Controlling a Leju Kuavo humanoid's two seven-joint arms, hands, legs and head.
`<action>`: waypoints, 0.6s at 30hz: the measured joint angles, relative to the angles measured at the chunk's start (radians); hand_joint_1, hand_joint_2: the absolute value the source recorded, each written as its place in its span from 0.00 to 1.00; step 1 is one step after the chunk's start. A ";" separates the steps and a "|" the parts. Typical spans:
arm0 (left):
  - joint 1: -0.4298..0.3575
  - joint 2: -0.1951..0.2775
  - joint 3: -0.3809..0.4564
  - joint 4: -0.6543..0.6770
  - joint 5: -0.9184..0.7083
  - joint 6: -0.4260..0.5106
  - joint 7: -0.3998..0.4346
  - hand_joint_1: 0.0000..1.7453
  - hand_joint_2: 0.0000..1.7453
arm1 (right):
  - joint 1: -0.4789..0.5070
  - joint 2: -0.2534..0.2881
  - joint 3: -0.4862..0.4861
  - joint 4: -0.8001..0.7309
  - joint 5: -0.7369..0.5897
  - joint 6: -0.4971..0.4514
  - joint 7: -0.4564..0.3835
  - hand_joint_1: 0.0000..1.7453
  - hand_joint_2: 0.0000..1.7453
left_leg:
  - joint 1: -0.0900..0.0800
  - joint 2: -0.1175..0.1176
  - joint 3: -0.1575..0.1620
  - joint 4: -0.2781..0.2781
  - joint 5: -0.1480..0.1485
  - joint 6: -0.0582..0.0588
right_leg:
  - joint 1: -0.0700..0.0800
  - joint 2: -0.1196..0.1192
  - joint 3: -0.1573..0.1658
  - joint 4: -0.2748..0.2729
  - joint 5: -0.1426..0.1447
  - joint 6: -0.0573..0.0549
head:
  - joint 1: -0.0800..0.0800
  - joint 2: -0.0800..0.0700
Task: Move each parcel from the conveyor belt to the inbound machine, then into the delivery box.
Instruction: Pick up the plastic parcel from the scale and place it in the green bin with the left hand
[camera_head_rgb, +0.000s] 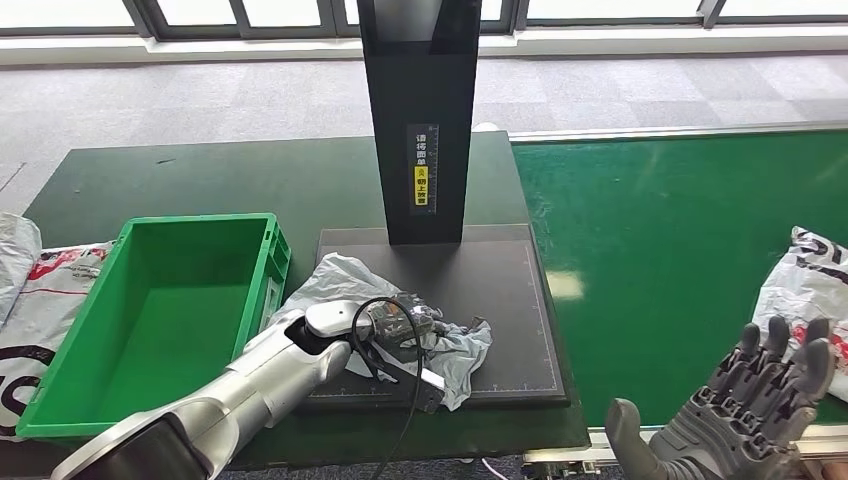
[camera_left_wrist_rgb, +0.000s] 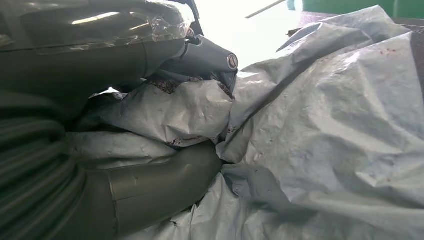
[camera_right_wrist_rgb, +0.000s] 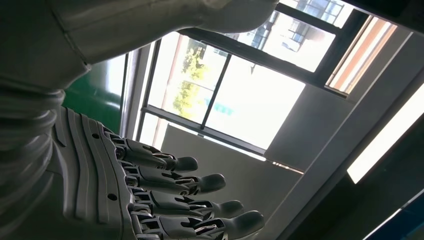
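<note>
The scanner post (camera_head_rgb: 420, 120) stands right at the back edge of the pad (camera_head_rgb: 500, 290), blocking that side. The green bin (camera_head_rgb: 150, 310) sits just left, its near wall beside the parcel (camera_head_rgb: 330, 285). The belt (camera_head_rgb: 660, 270) is bare up to the bag (camera_head_rgb: 810, 290).

1. the scanner platform (camera_head_rgb: 505, 300) lies on the table (camera_head_rgb: 200, 175), with the upright column (camera_head_rgb: 420, 120) at its far edge.
2. the crate (camera_head_rgb: 262, 262) sits just left of the platform.
3. a parcel (camera_head_rgb: 330, 280) lies on the platform's near left part.
4. the conveyor belt (camera_head_rgb: 660, 230) runs to the right, carrying another parcel (camera_head_rgb: 805, 275) at its right end.
5. more parcels (camera_head_rgb: 50, 290) lie left of the crate.
</note>
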 joint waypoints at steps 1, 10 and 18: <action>-0.001 -0.001 -0.001 0.001 0.000 0.000 0.000 1.00 1.00 | 0.000 0.000 0.000 -0.001 0.000 0.000 0.000 0.00 1.00 | 0.000 0.000 0.000 0.000 0.000 0.000 | 0.000 0.000 0.000 0.000 0.000 0.000 | 0.000 0.000; -0.002 -0.003 -0.001 0.005 0.004 0.008 -0.002 1.00 1.00 | 0.006 0.000 0.000 -0.008 -0.002 0.000 -0.003 0.00 1.00 | 0.000 0.000 0.000 0.000 0.000 0.000 | 0.000 0.000 0.000 0.000 0.000 0.000 | 0.000 0.000; -0.003 -0.004 -0.001 0.005 0.004 0.008 -0.002 1.00 1.00 | 0.008 0.000 0.000 -0.010 -0.002 0.000 -0.003 0.00 1.00 | 0.000 0.000 0.000 0.000 0.000 0.000 | 0.000 0.000 0.000 0.000 0.000 0.000 | 0.000 0.000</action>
